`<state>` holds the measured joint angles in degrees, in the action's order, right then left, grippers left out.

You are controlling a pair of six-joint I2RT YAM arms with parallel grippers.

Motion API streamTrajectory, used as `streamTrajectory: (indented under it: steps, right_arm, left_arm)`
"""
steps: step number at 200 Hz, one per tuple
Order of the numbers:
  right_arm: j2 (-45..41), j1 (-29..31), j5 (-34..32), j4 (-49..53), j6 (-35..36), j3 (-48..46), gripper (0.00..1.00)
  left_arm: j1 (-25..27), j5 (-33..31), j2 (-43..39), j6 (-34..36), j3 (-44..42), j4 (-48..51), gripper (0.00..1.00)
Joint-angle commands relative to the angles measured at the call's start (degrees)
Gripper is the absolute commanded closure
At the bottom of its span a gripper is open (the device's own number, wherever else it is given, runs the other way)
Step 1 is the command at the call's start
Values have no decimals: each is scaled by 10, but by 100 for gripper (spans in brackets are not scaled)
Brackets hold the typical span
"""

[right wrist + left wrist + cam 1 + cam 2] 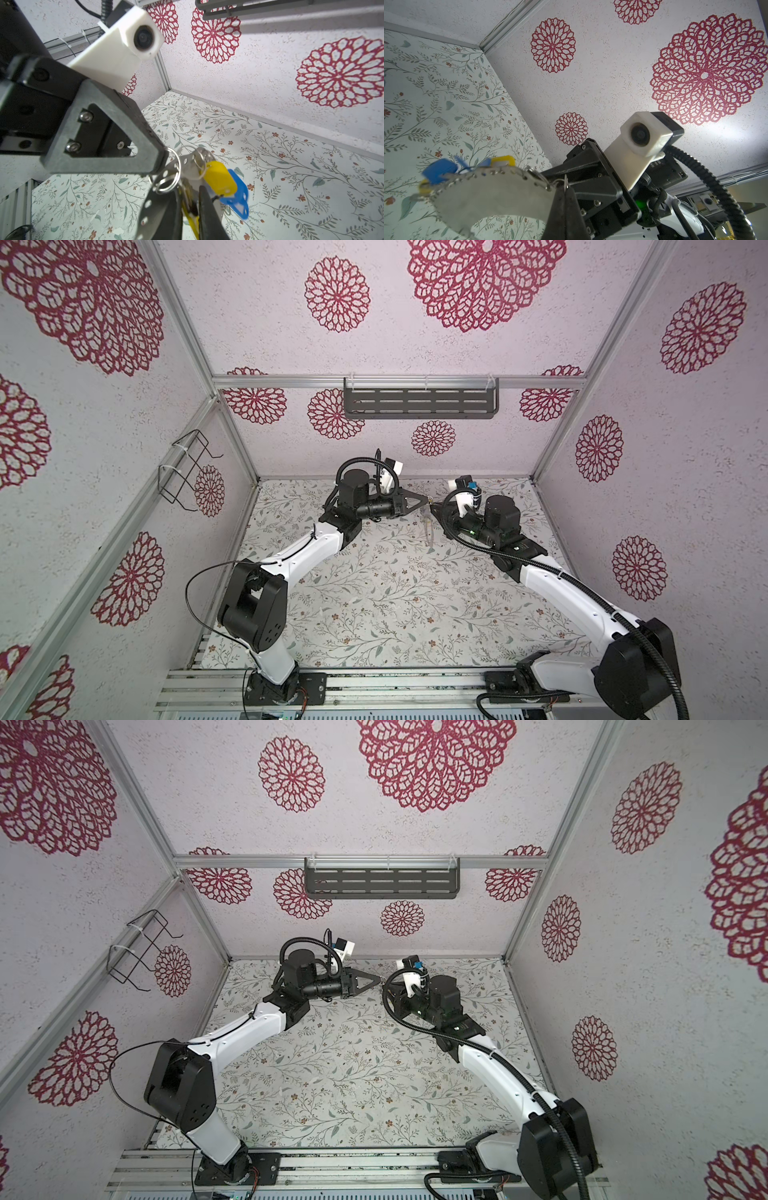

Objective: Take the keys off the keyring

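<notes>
The keyring [492, 193], a flat grey band with small holes along its edge, hangs in the air between my two pincers, above the far end of the floral table [374, 593]. The keys [220, 178] hang from it: yellow and blue plastic tags on small metal loops [166, 184], bunched at the rim. My left pincer [565, 190] is pressed together on the band's edge, beside a loop. My right pincer [189, 189] has its jaws close around a yellow tag [190, 212] seen edge-on, not yet pinching it, with a blue tag [239, 197] just beside. In both top views my pincer tips meet near the back wall [374, 448]
</notes>
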<state>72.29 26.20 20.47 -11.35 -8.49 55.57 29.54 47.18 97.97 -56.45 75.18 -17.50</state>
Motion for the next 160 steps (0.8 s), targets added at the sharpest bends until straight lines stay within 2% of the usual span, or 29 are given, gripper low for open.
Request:
streamTrajectory:
  steps: [1, 23, 62, 106, 129, 160]
  right_arm:
    - [-41, 3, -18, 6, 9, 0, 90]
    - [-65, 3, -28, 37, 17, -5, 100]
    - [-80, 2, -41, 121, 40, 19, 100]
    - [-77, 1, -29, 157, 37, 46, 100]
    - [-73, 1, -29, 171, 37, 57, 100]
    - [-68, 0, -24, 183, 38, 68, 100]
  left_arm:
    - [2, 5, 1, 22, 15, -5, 100]
    - [2, -13, -10, 66, 9, 24, 100]
    - [10, -66, -33, 168, 10, 109, 100]
    - [22, -72, -68, 240, -57, 22, 100]
    - [33, -94, -76, 280, -56, 57, 100]
    - [39, -85, -75, 313, -57, 66, 100]
